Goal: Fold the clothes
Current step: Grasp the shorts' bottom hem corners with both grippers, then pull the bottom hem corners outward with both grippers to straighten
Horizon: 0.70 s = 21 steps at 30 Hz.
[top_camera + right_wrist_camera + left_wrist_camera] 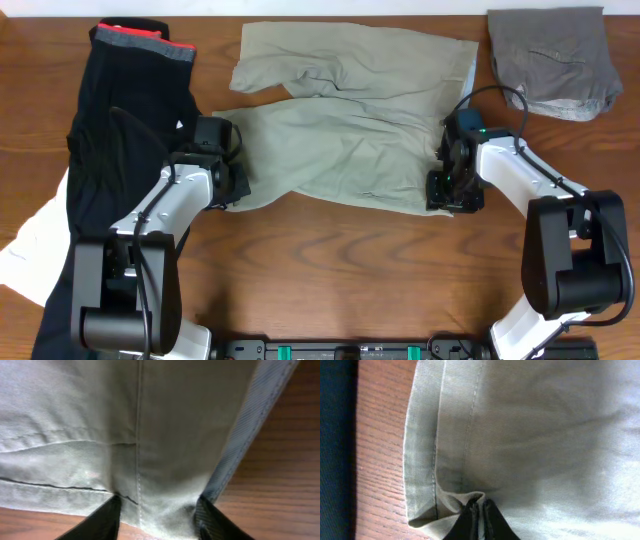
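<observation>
Overhead: left gripper (237,184) clamps trousers (350,150) hem; right gripper (446,192) spread astride opposite edge.

White-shelled left arm (165,205) and right arm (515,165), black joints, black cables (500,90), teal wrist mark (472,127), black gripper fingers (107,520)

A wooden bench (330,270) fills the overhead view from edge to edge, reddish-brown, its grain running left to right in fine darker streaks. The light is soft and even, leaving a dull sheen and only faint shadows on the wood
</observation>
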Motion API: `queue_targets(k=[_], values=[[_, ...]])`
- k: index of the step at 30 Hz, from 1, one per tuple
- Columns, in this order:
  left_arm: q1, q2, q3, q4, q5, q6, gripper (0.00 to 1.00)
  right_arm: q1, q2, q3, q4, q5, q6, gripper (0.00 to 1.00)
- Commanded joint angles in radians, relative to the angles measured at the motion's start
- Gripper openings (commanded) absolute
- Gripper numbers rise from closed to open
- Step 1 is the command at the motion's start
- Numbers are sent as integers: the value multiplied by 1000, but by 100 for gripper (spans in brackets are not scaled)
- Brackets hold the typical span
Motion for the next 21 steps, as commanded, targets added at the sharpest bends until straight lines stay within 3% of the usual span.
queue_targets(k=[1,5,7,16,21], values=[[0,-4,-15,-8,-11,7,6,2,-8,-18,6,24,14,31],[1,-4,-15,0,-23,7,6,-19,-8,-18,16,56,14,7],[1,-4,-15,0,-45,7,6,-39,-8,-18,25,66,13,2],[27,-4,-15,-12,-103,8,6,-171,-8,-18,38,124,-41,2],[69,-4,-15,-24,-109,27,6,-238,-8,-18,34,123,-89,22]])
